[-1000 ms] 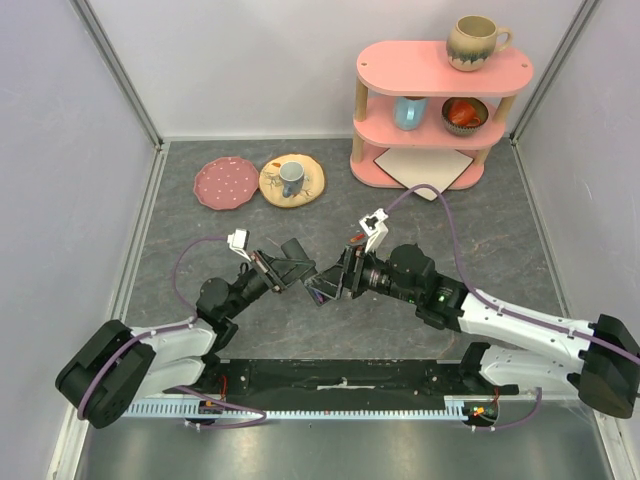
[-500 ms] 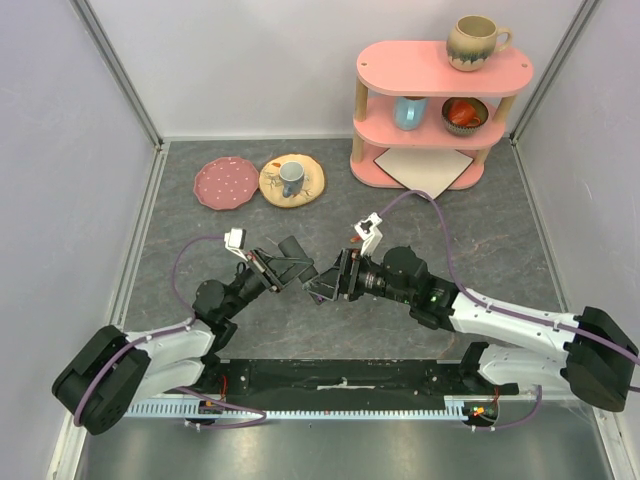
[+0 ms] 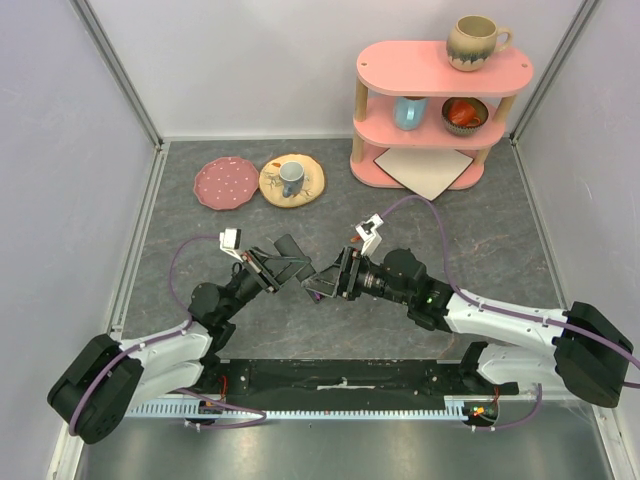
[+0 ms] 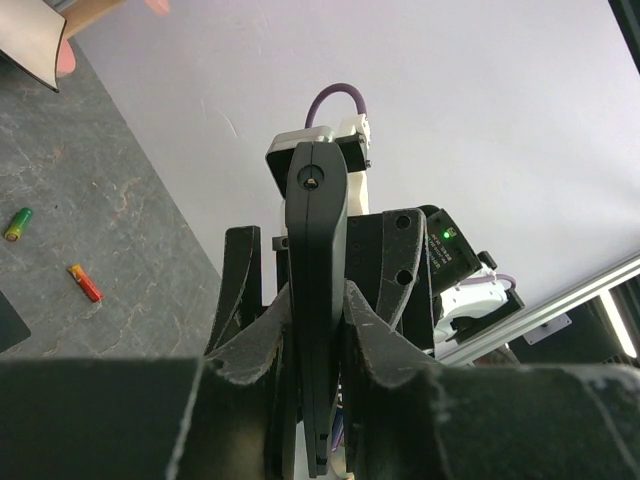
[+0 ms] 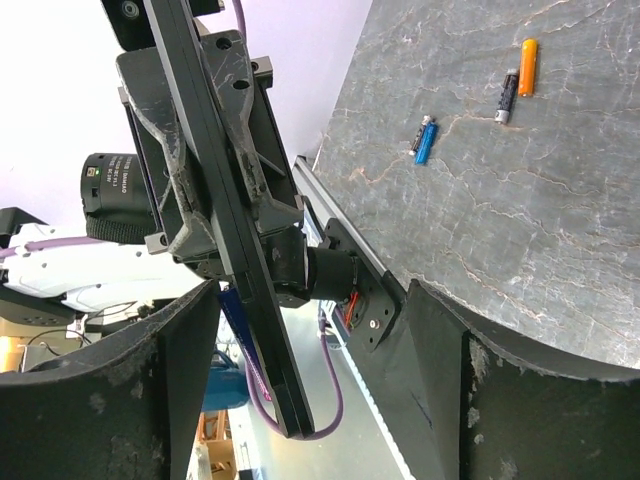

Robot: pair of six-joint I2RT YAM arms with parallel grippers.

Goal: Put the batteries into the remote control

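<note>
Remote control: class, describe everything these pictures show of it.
The remote control is a slim, flat black bar, plastic by its look, seen edge-on. It is held off the table, clamped across its flat faces by the left gripper. A small round dot marks its far end. The open right gripper brackets it, apparently without touching. The battery bay shows near its lower end, with a purple battery in it.

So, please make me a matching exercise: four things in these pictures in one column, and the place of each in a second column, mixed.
Things:
1 remote control
2 beige mug
3 grey cup
4 grey-brown bowl

Places:
a on the yellow plate
b on top of the pink shelf
c clamped in the left gripper
d on the middle tier of that shelf

Pairs: 1-c, 2-b, 3-a, 4-d
</note>
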